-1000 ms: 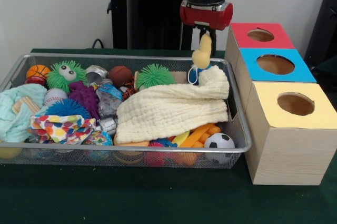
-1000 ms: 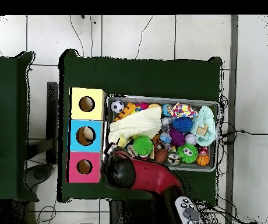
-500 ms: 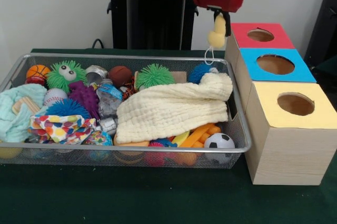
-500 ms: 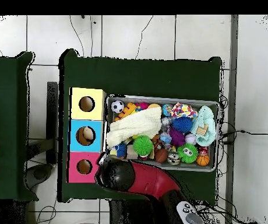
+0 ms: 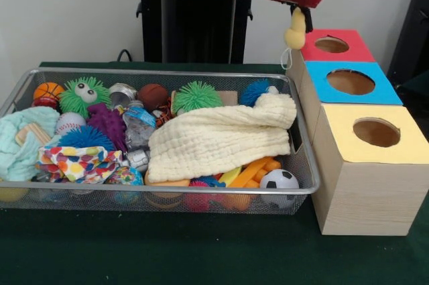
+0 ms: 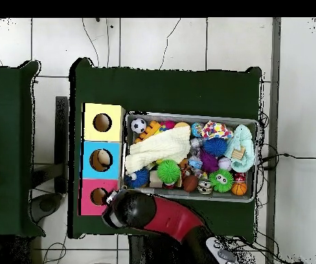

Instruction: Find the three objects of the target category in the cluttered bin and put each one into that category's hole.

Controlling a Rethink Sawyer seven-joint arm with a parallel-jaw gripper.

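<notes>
My gripper [image 5: 297,11] is shut on a small yellow plush toy [image 5: 295,31], which hangs in the air just left of the red box [image 5: 348,52] and its round hole [image 5: 332,45]. The toy is clear of the wire bin [image 5: 167,191]. Beside the red box stand a blue box [image 5: 375,94] and a yellow box [image 5: 402,147], each with a hole on top. In the overhead view the arm's head [image 6: 128,210] covers the right part of the red box [image 6: 90,199], hiding the gripper and toy. A pale object shows inside the blue box's hole [image 6: 101,160].
The bin holds a cream cloth [image 5: 221,137], a soccer ball [image 5: 279,181], green [image 5: 197,95] and blue spiky balls [image 5: 256,90], a green toy with eyes [image 5: 84,94], a baseball [image 5: 69,123] and several other toys. A black pedestal [image 5: 191,17] stands behind.
The gripper has risen and travelled right with the yellow toy, from over the bin's far right corner to beside the red box. The blue spiky ball beneath is now uncovered.
</notes>
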